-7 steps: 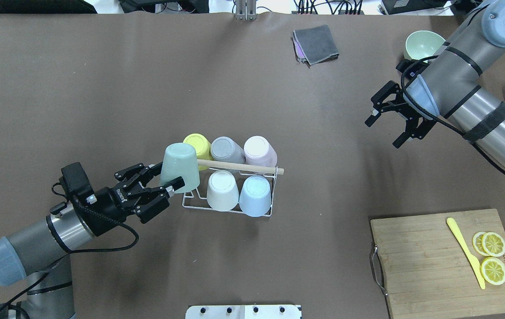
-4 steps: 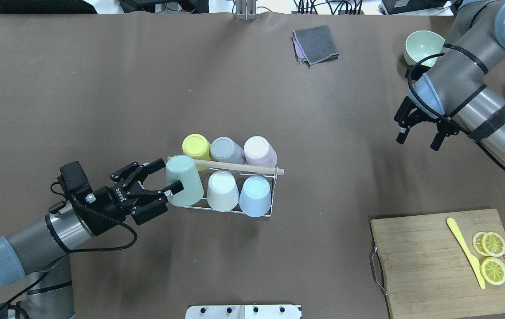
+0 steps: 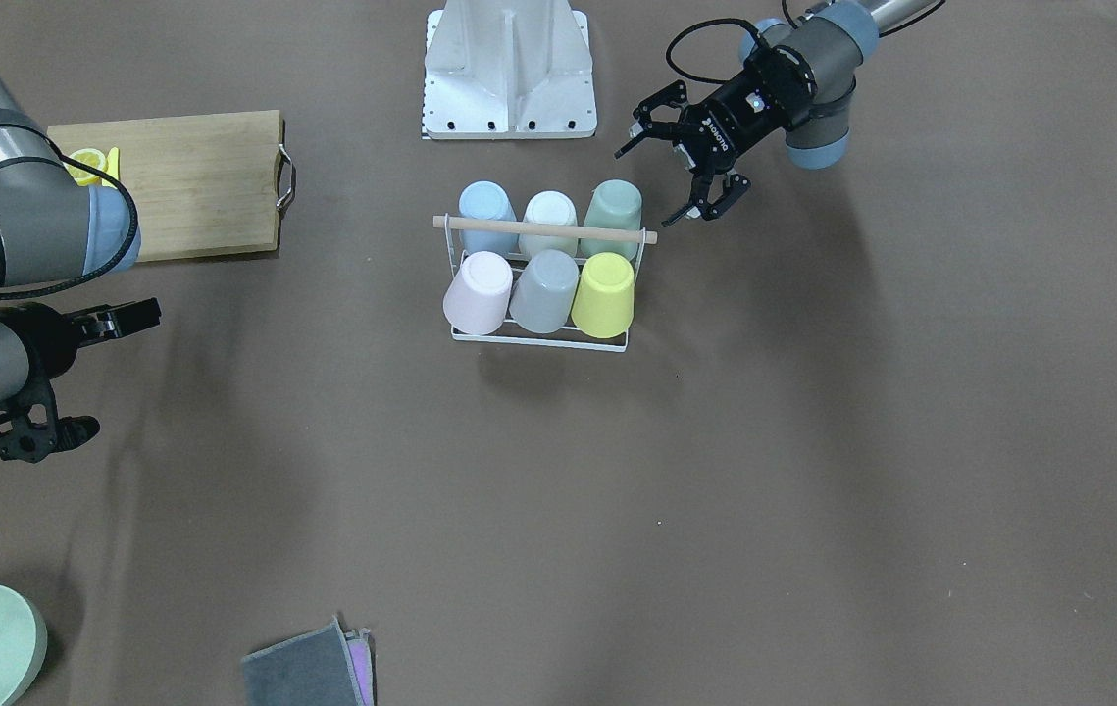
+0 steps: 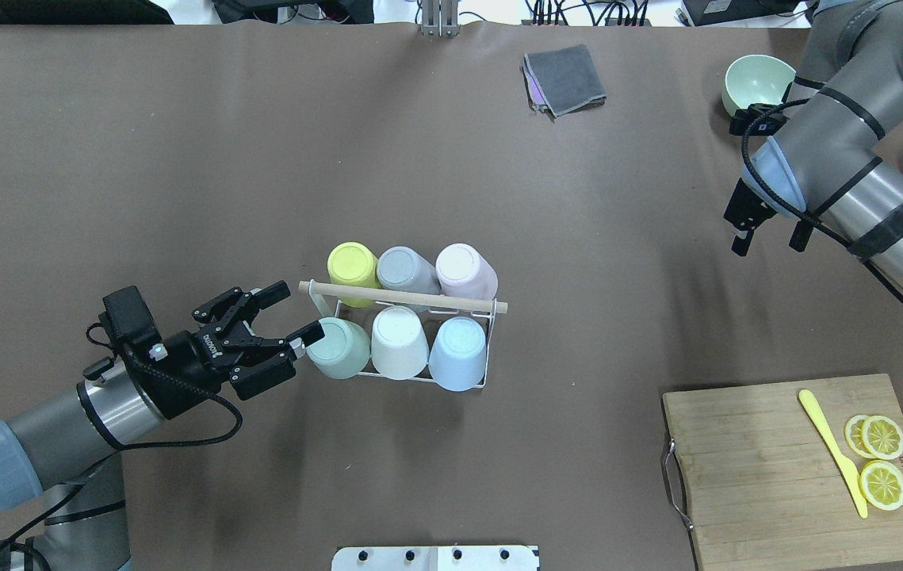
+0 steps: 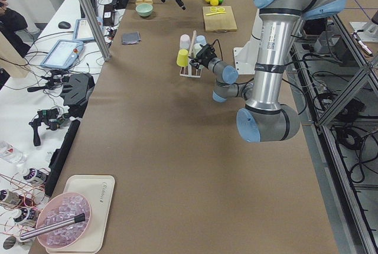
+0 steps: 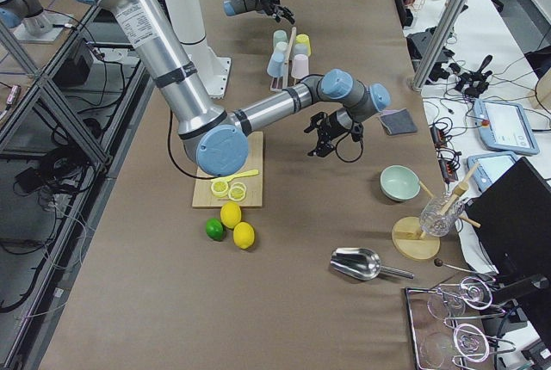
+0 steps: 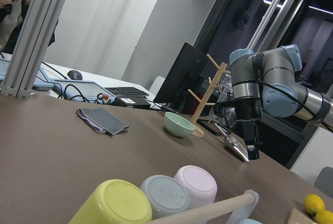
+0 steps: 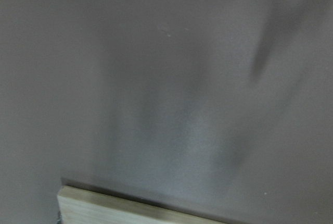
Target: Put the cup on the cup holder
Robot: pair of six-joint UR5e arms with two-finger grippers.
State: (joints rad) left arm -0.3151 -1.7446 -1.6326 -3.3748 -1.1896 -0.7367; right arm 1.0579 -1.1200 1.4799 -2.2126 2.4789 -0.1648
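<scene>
Status: looks done. Green cup point(image 4: 338, 347): mouth-down on the cup holder point(image 4: 491, 304), end slot of the row nearest the robot, left-arm side, just beside the wooden rod point(image 4: 399, 296). Inverted like its neighbours, presumably for hanging over an upright prong. Left gripper point(image 4: 292, 312): claw spread wide, pinching nothing, just beside the cup on its outer side; can't tell whether the lower fingertip touches the cup wall. Side-on pose, likely for staying clear of the rod. Right gripper point(image 4: 766, 244): also spread, empty, well apart, near the pale green bowl point(image 4: 756, 75); likely parked out of the way. Holder contents: six upturned cups, two rows of three; yellow cup point(image 4: 352, 262), grey cup point(image 4: 399, 268), pink cup point(image 4: 463, 266) far row, white cup point(image 4: 398, 341) and blue cup point(image 4: 457, 349) alongside the green one. No free slot visible. Bowl: looks empty. Cutting board point(image 4: 744, 460): lemon slices point(image 4: 883, 460) plus yellow knife point(image 4: 832, 448).
</scene>
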